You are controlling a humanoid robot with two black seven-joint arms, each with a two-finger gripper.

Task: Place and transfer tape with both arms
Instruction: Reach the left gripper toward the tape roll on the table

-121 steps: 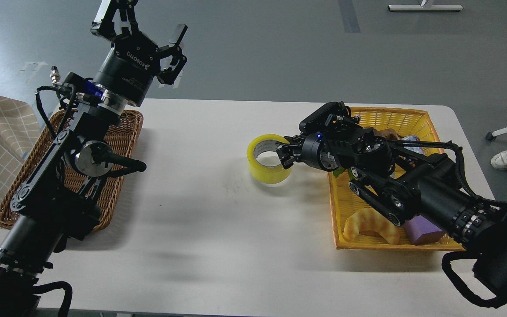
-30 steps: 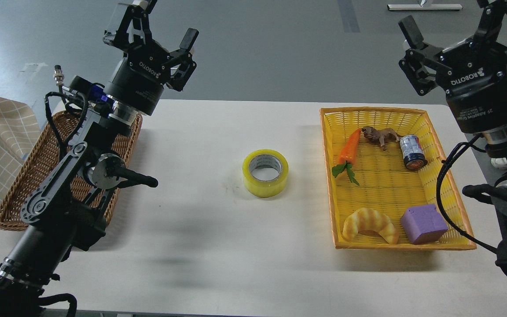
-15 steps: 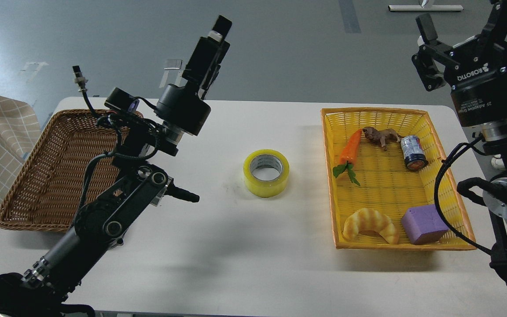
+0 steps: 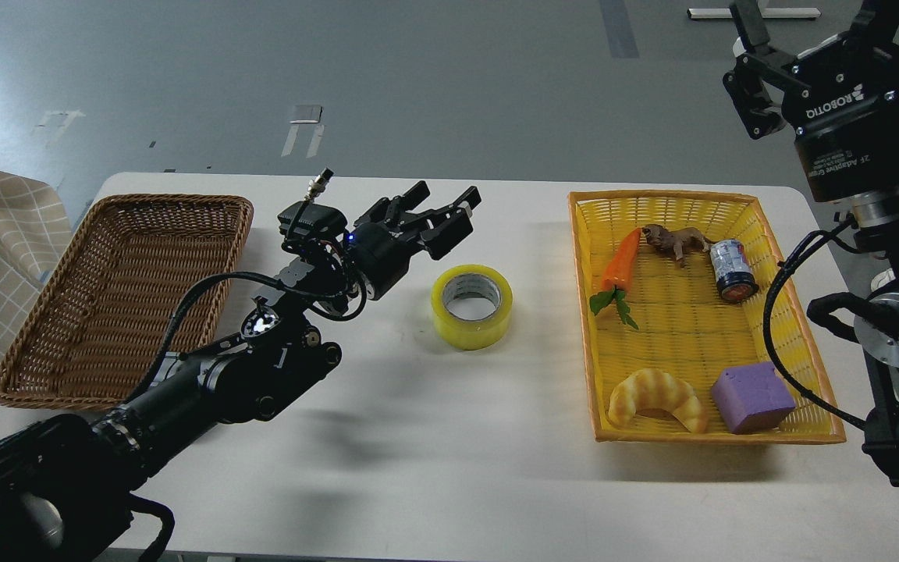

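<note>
2 grippers are gaping wide: my left gripper point(image 4: 443, 204) is hovering near the tape point(image 4: 471, 305), my right gripper point(image 4: 816, 31) is hanging raised.

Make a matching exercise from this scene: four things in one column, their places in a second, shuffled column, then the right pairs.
Things:
1. tape
2. purple block
3. carrot
4. left gripper

Places:
A. near corner of the yellow basket
B. on the bare table, between the two baskets
C. above the table, just left of the tape
D. far left part of the yellow basket

Pairs: 1-B, 2-A, 3-D, 4-C
</note>
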